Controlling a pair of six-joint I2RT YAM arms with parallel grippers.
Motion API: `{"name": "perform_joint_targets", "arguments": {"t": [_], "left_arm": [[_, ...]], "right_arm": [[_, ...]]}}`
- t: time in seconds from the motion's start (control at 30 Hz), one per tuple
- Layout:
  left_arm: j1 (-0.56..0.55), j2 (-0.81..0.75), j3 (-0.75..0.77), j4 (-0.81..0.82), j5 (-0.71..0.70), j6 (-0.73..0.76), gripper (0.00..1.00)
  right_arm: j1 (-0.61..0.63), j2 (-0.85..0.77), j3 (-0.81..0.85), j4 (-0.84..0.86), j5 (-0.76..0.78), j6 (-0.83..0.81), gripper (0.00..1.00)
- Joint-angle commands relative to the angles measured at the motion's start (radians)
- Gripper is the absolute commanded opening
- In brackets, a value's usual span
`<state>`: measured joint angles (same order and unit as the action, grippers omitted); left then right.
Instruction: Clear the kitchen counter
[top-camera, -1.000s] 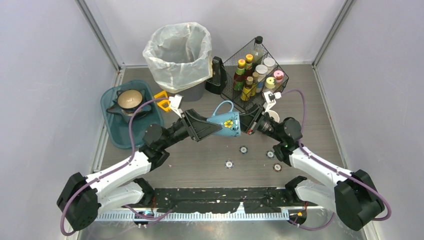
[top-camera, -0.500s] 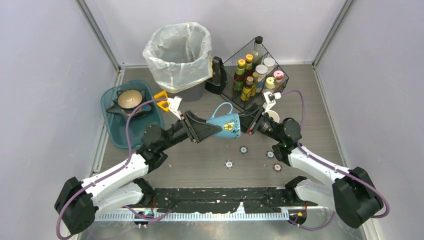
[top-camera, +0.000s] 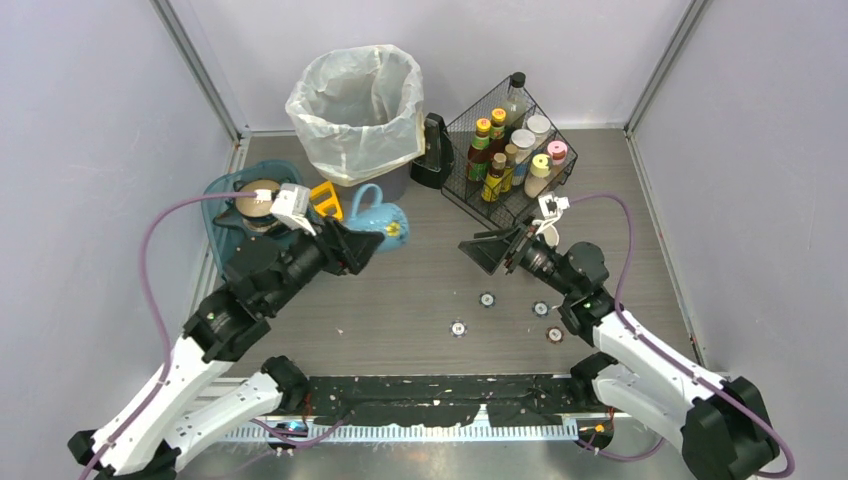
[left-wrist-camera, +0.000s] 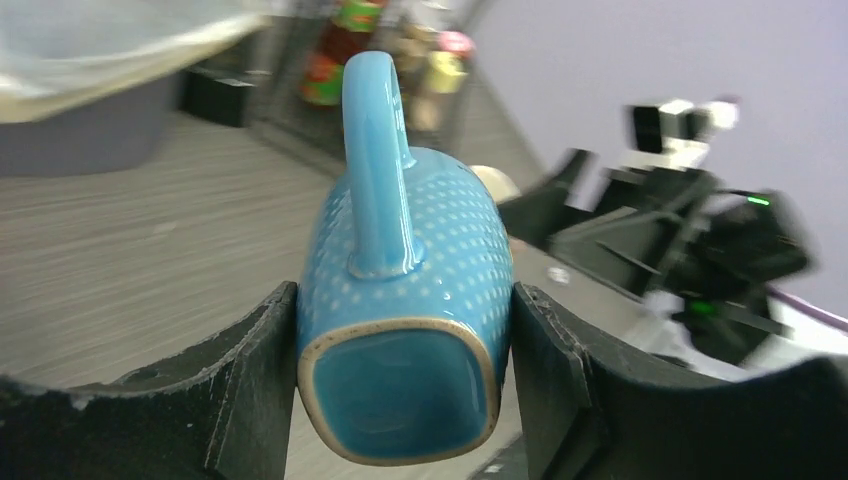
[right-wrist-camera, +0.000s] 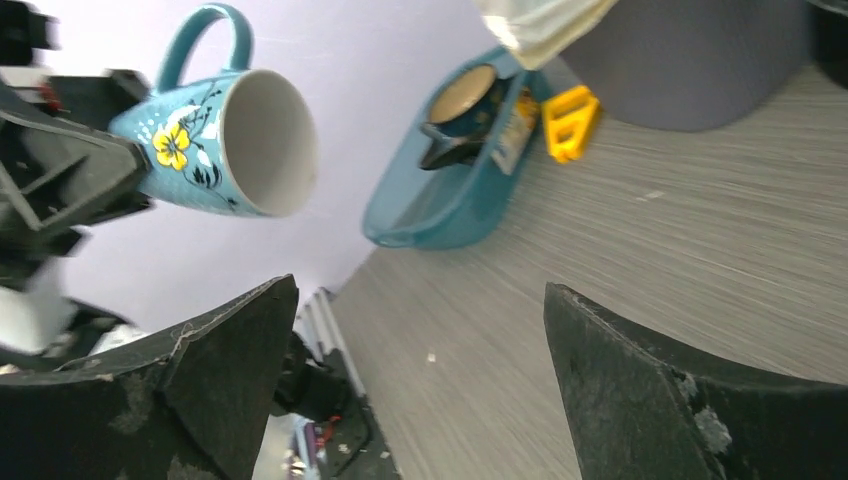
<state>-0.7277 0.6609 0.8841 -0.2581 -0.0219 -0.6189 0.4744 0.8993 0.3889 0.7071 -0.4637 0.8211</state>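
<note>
Kitchen counter: the kitchen counter (top-camera: 400, 300), a flat top of dark grey wood-grain planks, fills the floor of the scene between pale lilac walls; both arms reach over it from the near edge.
Left pincer: the left pincer (left-wrist-camera: 405, 390) is part closed, its two black fingers (left-wrist-camera: 250, 390) pressed on either side of the base end of a blue glazed ceramic mug (left-wrist-camera: 410, 250).
Mug: it lies on its side in the air with the handle up and a yellow flower painted on its wall. Its white mouth faces right. It is at the far left of the counter, just near of the bin.
Right pincer: the right pincer (right-wrist-camera: 420, 290) gapes fully wide with nothing between the fingers, right of centre and well apart from the mug.
Far left: a teal plastic tub (right-wrist-camera: 440, 215) holds a dark cup, with a small yellow plastic piece (top-camera: 325, 198) just beside it.
Far middle: a grey bin with a white liner bag (top-camera: 355, 100).
Far right: a black wire rack (top-camera: 505, 150) of bottles and jars.
Near right: four small round caps (top-camera: 487, 298) lie scattered on the planks.
</note>
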Motion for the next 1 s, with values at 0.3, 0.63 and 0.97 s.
{"name": "perform_joint_targets", "arguments": {"t": [0.3, 0.63, 0.97], "left_arm": [[0.360, 0.069, 0.212, -0.661, -0.399, 0.271, 0.00], [0.783, 0.198, 0.162, -0.552, -0.317, 0.339, 0.00], [0.998, 0.332, 0.014, -0.293, -0.206, 0.291, 0.00]], "right_arm": [[-0.005, -0.155, 0.086, -0.442, 0.200, -0.312, 0.97], [-0.004, -0.228, 0.085, -0.512, 0.212, -0.377, 0.97], [0.004, -0.288, 0.064, -0.513, 0.229, -0.398, 0.97]]}}
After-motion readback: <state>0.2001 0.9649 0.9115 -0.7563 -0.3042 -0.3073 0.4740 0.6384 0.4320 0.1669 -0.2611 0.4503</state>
